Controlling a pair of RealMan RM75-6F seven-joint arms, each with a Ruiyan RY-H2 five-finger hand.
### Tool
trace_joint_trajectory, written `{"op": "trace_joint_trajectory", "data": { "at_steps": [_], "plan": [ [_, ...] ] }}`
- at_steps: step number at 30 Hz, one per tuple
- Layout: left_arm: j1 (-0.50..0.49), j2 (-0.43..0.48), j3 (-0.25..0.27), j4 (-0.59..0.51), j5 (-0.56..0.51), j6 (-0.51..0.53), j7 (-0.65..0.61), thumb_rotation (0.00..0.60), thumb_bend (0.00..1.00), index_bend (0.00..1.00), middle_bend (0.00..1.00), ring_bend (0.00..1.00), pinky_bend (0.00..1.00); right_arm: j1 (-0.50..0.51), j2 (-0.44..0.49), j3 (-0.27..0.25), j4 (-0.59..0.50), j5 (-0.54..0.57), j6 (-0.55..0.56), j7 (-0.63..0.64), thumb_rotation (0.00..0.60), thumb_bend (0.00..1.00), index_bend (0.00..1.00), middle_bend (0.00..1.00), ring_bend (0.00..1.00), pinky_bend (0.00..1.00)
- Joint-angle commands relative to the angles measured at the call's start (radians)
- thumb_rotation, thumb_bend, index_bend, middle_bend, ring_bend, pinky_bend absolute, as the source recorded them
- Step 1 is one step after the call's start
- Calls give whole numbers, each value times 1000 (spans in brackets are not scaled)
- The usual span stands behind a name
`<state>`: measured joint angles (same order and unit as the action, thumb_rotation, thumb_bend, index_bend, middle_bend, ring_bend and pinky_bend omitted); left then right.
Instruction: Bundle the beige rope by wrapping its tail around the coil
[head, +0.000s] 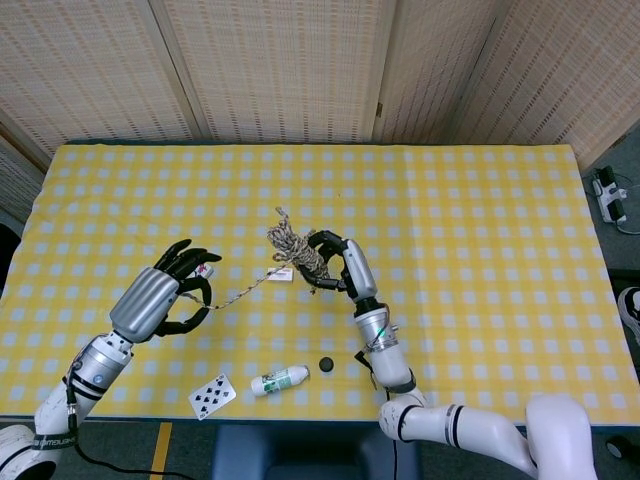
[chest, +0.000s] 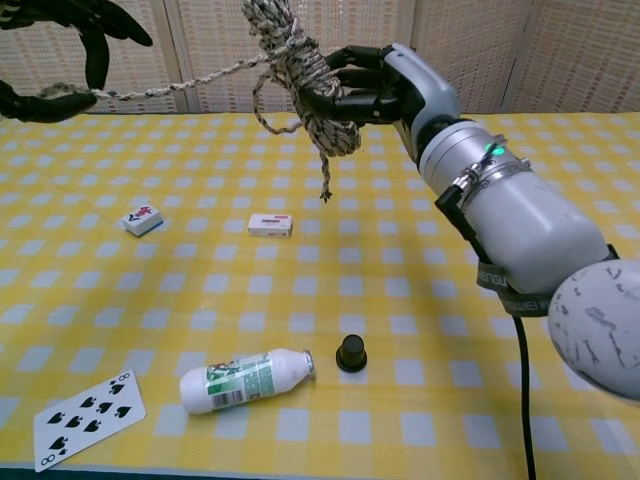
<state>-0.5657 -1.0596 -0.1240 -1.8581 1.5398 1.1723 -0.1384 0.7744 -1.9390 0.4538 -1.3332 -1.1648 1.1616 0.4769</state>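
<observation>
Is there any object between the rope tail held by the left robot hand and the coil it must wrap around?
Nothing visible does. The tail runs free through the air from the left robot hand to the coil held by the right robot hand. The bottle, cap and tiles lie on the table below.
</observation>
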Motion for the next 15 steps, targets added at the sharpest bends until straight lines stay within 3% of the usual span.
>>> {"op": "trace_joint_trajectory", "data": {
  "at_steps": [1,15],
  "plan": [
    [14,-7,22,39,-8,-11,-28,600,512,630,220,147,0,-19,-2,21,11,-33,22,79,600,549,761,643,686,581],
    [-11,-76,13,204,-145,-131,-78,600,512,632,220,145,0,-59,75,-13,-20,-150,3,330,600,550,766,644,691,596]
  ]
}}
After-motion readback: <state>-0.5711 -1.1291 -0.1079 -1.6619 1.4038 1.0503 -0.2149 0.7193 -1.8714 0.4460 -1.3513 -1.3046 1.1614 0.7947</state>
